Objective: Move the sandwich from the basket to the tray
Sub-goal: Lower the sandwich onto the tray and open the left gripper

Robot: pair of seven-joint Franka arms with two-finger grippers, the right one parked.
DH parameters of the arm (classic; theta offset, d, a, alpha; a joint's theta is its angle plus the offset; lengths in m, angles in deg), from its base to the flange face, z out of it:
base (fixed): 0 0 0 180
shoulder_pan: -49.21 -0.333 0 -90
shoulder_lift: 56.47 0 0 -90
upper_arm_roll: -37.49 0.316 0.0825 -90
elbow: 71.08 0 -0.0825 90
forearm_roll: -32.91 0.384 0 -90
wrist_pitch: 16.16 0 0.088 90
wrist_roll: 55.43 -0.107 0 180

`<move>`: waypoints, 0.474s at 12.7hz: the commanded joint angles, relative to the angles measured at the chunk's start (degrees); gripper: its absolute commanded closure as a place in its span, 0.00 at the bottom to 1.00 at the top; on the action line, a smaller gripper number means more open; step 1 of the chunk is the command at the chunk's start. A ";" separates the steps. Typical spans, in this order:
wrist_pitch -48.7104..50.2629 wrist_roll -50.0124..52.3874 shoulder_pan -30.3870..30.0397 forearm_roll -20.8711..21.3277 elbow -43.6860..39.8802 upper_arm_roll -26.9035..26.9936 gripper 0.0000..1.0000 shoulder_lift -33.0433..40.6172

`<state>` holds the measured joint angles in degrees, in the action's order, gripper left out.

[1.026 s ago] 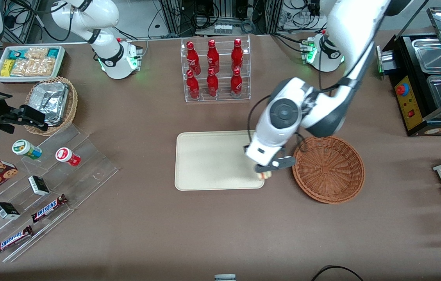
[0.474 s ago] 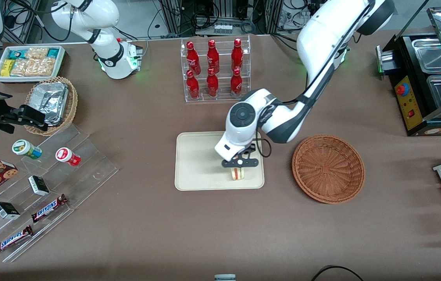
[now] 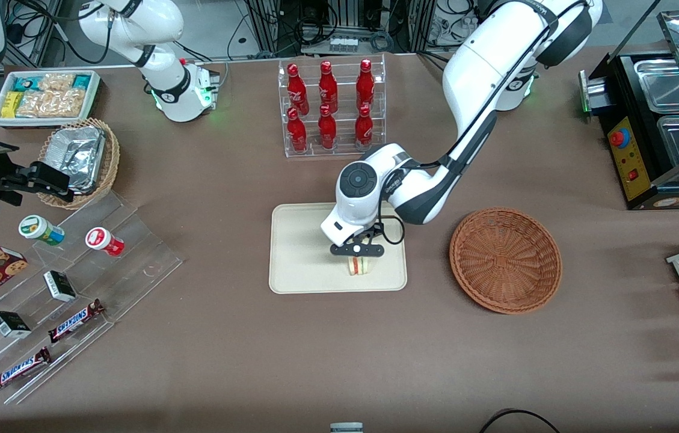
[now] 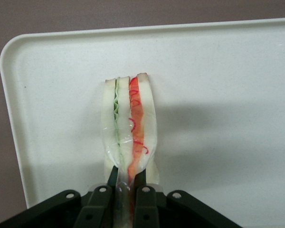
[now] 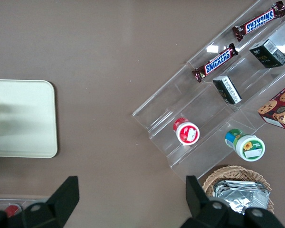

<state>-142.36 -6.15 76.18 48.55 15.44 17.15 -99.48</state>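
The sandwich [image 3: 359, 265] [image 4: 128, 124], a plastic-wrapped wedge of pale bread with green and red-orange layers, hangs just over the cream tray [image 3: 303, 252] [image 4: 228, 109], near the tray's edge closest to the front camera. My left gripper [image 3: 358, 254] [image 4: 127, 175] is shut on the sandwich's wrapper end, one black finger on each side. The reddish-brown wicker basket [image 3: 505, 260] stands beside the tray toward the working arm's end of the table and holds nothing.
A clear rack of red bottles [image 3: 331, 108] stands farther from the front camera than the tray. Toward the parked arm's end are a tan basket of foil packs [image 3: 80, 157], a white snack tub [image 3: 44, 96] and acrylic steps with snacks [image 3: 68, 288]. A black appliance [image 3: 658, 126] stands at the working arm's end.
My gripper has carried the sandwich from the gap between basket and tray to a spot over the tray, moving toward the parked arm's end and slowing in the last half second.
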 commanded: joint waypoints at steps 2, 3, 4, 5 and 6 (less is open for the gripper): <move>0.61 0.81 0.46 0.36 -1.88 0.48 0.01 -0.68; 1.05 0.90 0.28 -0.43 -2.40 0.48 0.01 0.28; 2.01 0.90 0.02 -2.18 -2.58 0.65 0.01 2.03; 3.41 0.90 -0.51 -3.06 -2.76 0.74 0.01 3.53; 5.34 1.08 -1.73 -3.42 -3.19 0.83 0.01 5.03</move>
<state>-140.72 -5.63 75.62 46.66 12.60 17.46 -98.17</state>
